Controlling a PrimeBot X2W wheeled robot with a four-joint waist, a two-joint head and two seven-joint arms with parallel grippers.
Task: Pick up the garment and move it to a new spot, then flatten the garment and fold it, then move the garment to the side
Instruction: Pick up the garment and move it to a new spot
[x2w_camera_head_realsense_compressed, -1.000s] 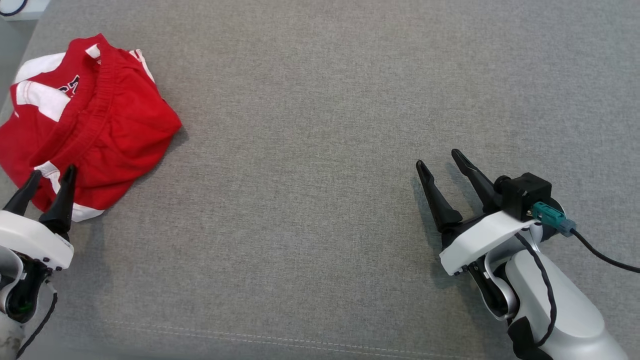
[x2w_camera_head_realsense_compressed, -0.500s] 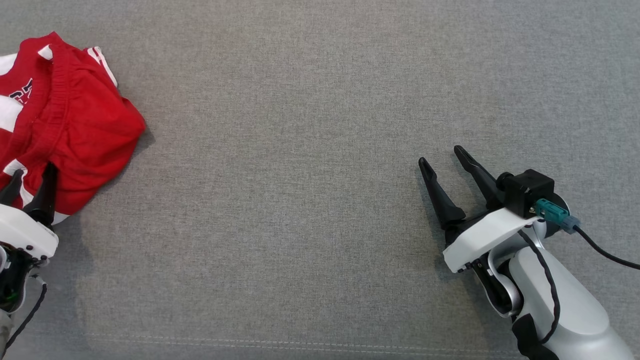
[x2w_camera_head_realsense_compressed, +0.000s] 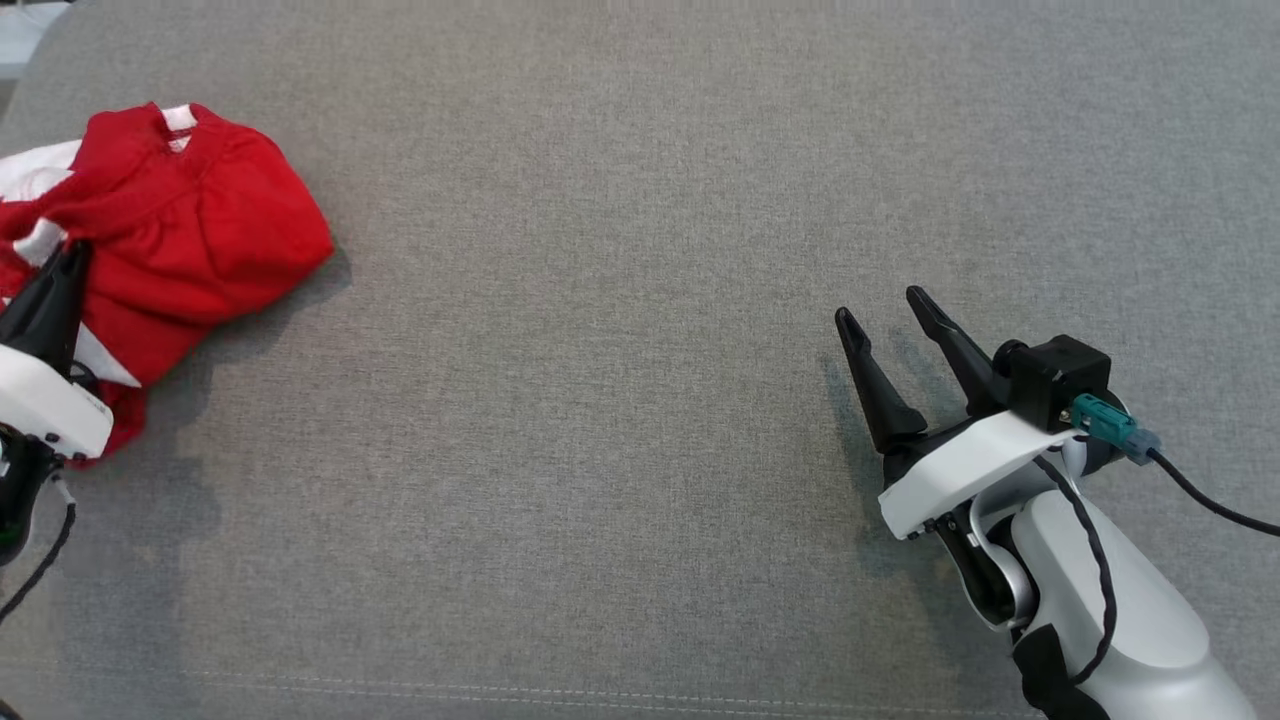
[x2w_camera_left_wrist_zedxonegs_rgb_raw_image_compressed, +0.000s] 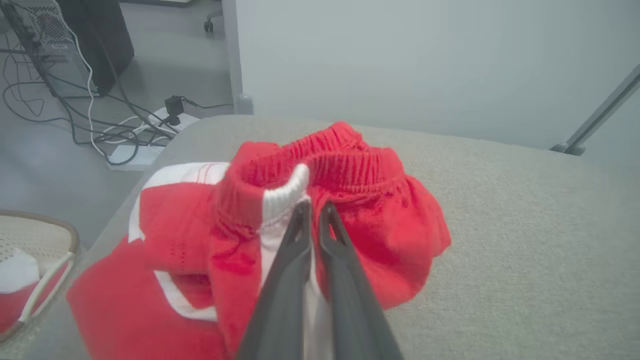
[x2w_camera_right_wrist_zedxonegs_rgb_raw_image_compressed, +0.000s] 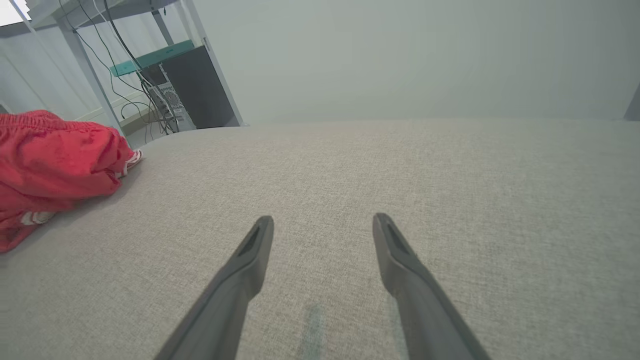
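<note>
At ten o'clock from the spread, empty right gripper (x2w_camera_head_realsense_compressed: 879, 304), the crumpled red-and-white fabric garment (x2w_camera_head_realsense_compressed: 200, 230) sits at the left edge of the grey cloth surface (x2w_camera_head_realsense_compressed: 620, 420), pinched on its white stripe by the nearer left gripper (x2w_camera_left_wrist_zedxonegs_rgb_raw_image_compressed: 315, 206).

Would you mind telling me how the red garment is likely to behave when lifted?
Probably floppy: the garment lies crumpled in soft folds, so it should sag and drape from the left gripper. Likely light, as the fabric looks thin. The fingers pinch near the waistband, so the rest may unfurl below.
</note>
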